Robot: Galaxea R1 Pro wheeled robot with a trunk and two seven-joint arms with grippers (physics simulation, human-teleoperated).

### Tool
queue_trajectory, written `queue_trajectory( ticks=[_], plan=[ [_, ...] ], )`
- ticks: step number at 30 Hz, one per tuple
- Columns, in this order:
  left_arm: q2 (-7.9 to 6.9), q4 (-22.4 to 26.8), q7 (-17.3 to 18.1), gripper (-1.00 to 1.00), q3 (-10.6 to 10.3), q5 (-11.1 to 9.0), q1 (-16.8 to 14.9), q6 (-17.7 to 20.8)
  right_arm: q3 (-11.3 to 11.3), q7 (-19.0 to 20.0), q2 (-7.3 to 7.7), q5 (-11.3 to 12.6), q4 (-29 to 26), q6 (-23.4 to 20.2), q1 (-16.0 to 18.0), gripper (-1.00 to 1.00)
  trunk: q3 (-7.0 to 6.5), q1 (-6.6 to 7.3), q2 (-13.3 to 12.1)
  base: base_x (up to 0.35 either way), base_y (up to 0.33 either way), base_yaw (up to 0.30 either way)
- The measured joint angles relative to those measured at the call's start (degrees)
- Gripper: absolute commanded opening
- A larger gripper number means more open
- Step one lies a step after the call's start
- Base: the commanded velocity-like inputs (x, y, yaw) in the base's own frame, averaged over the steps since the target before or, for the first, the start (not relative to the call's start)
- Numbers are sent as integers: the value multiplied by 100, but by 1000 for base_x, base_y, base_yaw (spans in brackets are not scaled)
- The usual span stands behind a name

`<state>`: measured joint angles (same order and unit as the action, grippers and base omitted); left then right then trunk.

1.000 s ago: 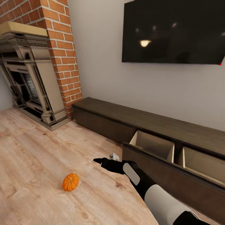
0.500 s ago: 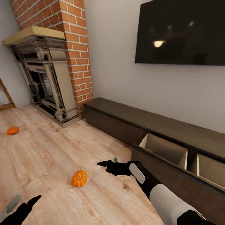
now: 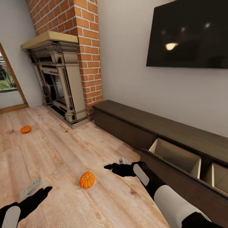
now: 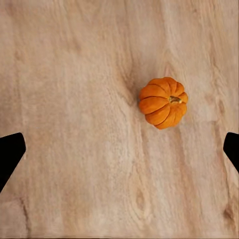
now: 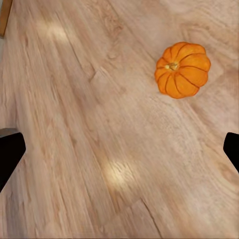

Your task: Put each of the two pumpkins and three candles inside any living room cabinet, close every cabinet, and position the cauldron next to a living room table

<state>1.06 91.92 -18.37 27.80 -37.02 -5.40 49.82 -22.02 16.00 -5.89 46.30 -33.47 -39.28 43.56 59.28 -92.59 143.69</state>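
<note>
Orange ribbed pumpkin [image 3: 86, 180] sits on grainy wood floor [image 3: 63, 152] between both wide-spread tools [image 3: 117, 164].

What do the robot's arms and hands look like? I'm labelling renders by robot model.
Both arms are glossy black with white shell sections. The right arm carries a grey oval panel near the wrist. The right hand and left hand each pair a black pointed finger with a pale grey one. No cables visible.
</note>
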Motion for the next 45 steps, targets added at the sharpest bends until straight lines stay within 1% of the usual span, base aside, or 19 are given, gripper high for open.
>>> queue_trajectory(
  ticks=[3,5,6,7,12,16,22,26,27,30,31,32,34,36,37,39,40,41,45],
  plan=[
    [45,-4,-329,100,-305,-9,-9,-37,-7,-7,1,-11,15,88,-5,100,-18,0,0,0,0,179],
    [76,-4,-420,100,-428,-3,-9,-62,-11,-7,3,-15,19,115,-6,100,-31,0,0,0,0,181],
    [147,-21,-496,100,-569,-14,27,-193,-14,-1,6,-16,30,139,-8,100,-37,0,0,21,49,184],
    [166,-34,-512,100,-596,-3,51,-255,-23,-1,3,-16,39,148,-8,100,-44,0,0,53,133,192],
    [191,-65,-530,100,-610,-1,113,-371,-38,20,-7,-18,136,209,-14,100,-65,1,0,90,229,177],
    [191,-78,-529,100,-589,0,133,-396,-48,60,-9,-14,198,567,-25,100,-70,1,0,112,286,43],
    [185,-83,-529,100,-577,1,139,-401,-51,85,-8,-11,211,663,-27,100,-71,1,0,120,298,10],
    [181,-94,-529,100,-577,7,141,-402,-45,266,51,-21,235,693,-38,100,-72,2,0,160,297,1],
    [181,-95,-531,100,-577,6,145,-402,-44,323,74,-28,269,702,-44,100,-72,2,0,176,296,0],
    [185,-97,-530,100,-579,-3,172,-403,-39,639,330,-48,547,728,-63,100,-71,2,0,180,295,0],
    [188,-97,-535,100,-583,-8,186,-403,-37,944,503,-67,673,776,-69,100,-71,2,0,183,294,0],
    [190,-98,-535,100,-585,-10,191,-403,-43,1145,603,-51,725,832,-71,100,-72,2,0,185,293,0],
    [194,-97,-528,100,-588,-14,210,-403,-26,2020,894,-199,871,1207,-79,100,-72,2,0,186,293,0],
    [199,-95,-526,100,-596,-16,225,-403,-23,2643,1009,-379,1093,1450,-85,100,-71,2,0,186,292,0],
    [208,-92,-521,100,-611,-18,232,-403,-29,2952,1071,-606,1205,1561,-106,100,-71,2,0,187,292,0],
    [212,-89,-516,100,-620,-20,259,-407,-25,3241,1118,-1049,1265,1618,-179,100,-71,2,0,187,292,0],
    [213,-84,-513,100,-623,-21,267,-408,-21,3298,1127,-1174,1276,1631,-198,100,-72,2,0,187,291,0],
    [219,-63,-431,100,-630,-26,291,-410,-20,3414,1148,-1553,1312,1662,-272,100,-71,2,0,187,291,0],
    [219,-47,-182,100,-634,-20,330,-413,-12,3432,1149,-1776,1433,1666,-319,100,-71,2,0,197,287,0]
  ],
)
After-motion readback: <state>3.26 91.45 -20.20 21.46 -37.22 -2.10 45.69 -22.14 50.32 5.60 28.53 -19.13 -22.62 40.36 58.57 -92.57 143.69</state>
